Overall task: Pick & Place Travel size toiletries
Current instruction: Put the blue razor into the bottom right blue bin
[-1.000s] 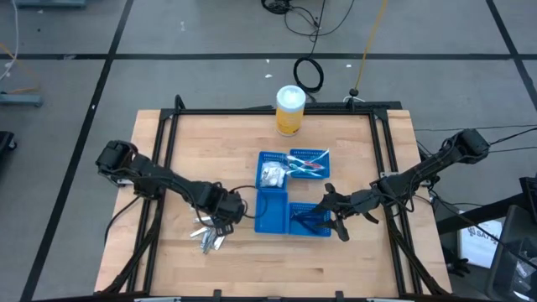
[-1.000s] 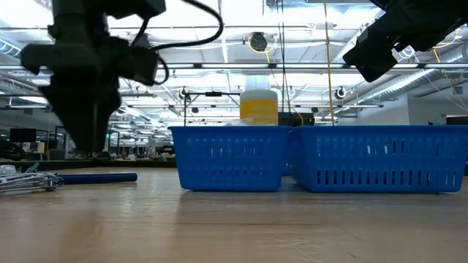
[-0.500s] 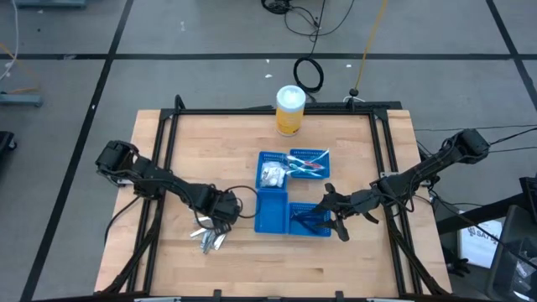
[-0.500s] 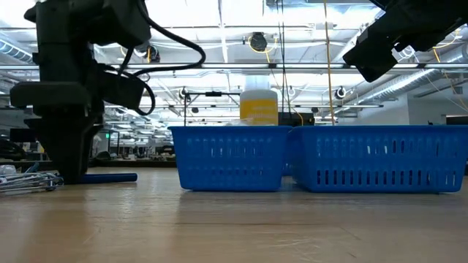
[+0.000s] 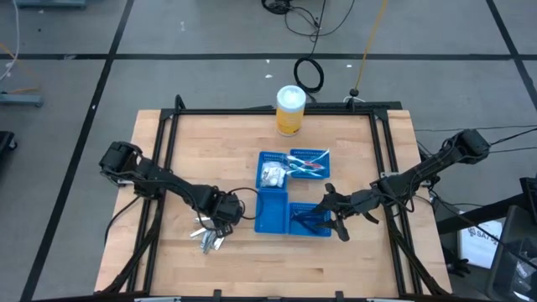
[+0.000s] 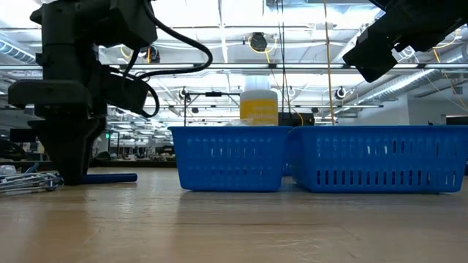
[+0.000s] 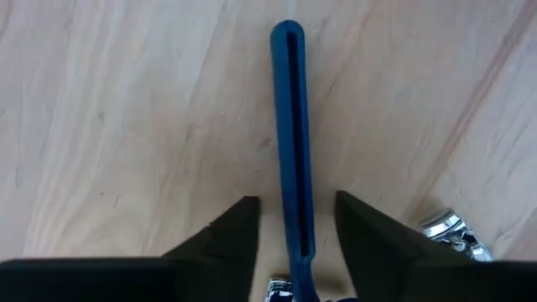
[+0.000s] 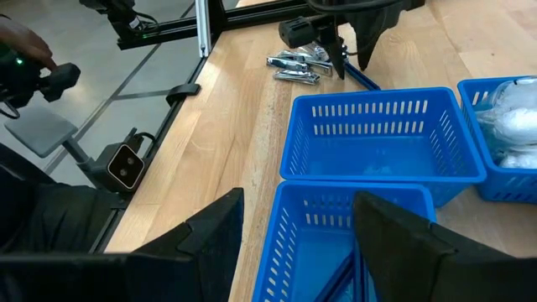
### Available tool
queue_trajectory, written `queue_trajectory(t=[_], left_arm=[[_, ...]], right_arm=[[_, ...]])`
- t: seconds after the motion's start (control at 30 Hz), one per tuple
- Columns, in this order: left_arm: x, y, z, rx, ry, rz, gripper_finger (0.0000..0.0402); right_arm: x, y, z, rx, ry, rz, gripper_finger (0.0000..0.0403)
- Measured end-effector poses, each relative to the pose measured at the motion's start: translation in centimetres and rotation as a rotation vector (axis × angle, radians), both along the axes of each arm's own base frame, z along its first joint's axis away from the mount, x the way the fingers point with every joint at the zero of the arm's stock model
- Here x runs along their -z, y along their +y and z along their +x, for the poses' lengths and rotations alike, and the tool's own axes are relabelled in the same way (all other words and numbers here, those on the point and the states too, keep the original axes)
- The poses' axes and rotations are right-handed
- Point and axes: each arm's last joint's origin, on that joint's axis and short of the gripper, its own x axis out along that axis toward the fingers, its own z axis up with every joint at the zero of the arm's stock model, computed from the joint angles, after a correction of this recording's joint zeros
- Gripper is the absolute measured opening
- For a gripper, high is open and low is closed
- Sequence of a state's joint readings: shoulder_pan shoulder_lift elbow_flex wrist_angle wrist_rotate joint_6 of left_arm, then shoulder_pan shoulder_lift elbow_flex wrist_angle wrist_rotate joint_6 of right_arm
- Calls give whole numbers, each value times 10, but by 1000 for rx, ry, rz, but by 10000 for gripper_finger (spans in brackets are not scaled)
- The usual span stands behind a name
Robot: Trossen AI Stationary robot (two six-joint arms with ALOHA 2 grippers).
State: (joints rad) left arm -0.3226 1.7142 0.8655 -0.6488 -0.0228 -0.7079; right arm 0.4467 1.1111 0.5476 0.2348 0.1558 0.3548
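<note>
A dark blue stick point(image 7: 292, 143) lies flat on the wooden table, and its end shows in the low view point(image 6: 110, 177). My left gripper point(image 7: 294, 231) is open and down at the table top point(image 6: 69, 172), one finger on each side of the stick's near end, apart from it. Silvery nail clippers point(image 5: 208, 239) lie in a heap just beside it point(image 6: 29, 181). My right gripper point(image 8: 298, 243) is open and hovers above the near right blue tray point(image 5: 309, 220), which holds more dark blue sticks.
Four blue mesh trays stand together mid-table: one bare point(image 5: 273, 210), one with white packets point(image 5: 270, 172), one with toothbrushes point(image 5: 309, 162). A yellow canister with a white lid point(image 5: 289, 111) stands at the far edge. A black frame point(image 5: 168, 126) rims the table.
My left gripper has come down from above the table to the table top, shifting slightly away from the trays, and now stands astride the dark blue stick. The stick and the clippers have stayed where they were.
</note>
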Motion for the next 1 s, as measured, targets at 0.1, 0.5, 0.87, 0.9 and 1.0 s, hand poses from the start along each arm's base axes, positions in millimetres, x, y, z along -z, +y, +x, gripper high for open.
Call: queue_trajectory(t=[0.1, 0.5, 0.87, 0.9, 1.0], left_arm=[[1, 3, 1, 10, 5, -1, 102], [-19, 22, -2, 29, -64, 57, 19], [-103, 11, 1, 100, -647, 228, 8], [-111, 8, 4, 112, -736, 248, 6], [-130, -2, 16, 179, -975, 294, 11]], right_arm=[[0, 0, 0, 0, 0, 0, 210], [0, 0, 0, 0, 0, -1, 210], [-3, -5, 2, 127, -68, -102, 210], [-6, -5, 3, 145, -96, -119, 210], [-14, -5, 7, 188, -198, -149, 210]])
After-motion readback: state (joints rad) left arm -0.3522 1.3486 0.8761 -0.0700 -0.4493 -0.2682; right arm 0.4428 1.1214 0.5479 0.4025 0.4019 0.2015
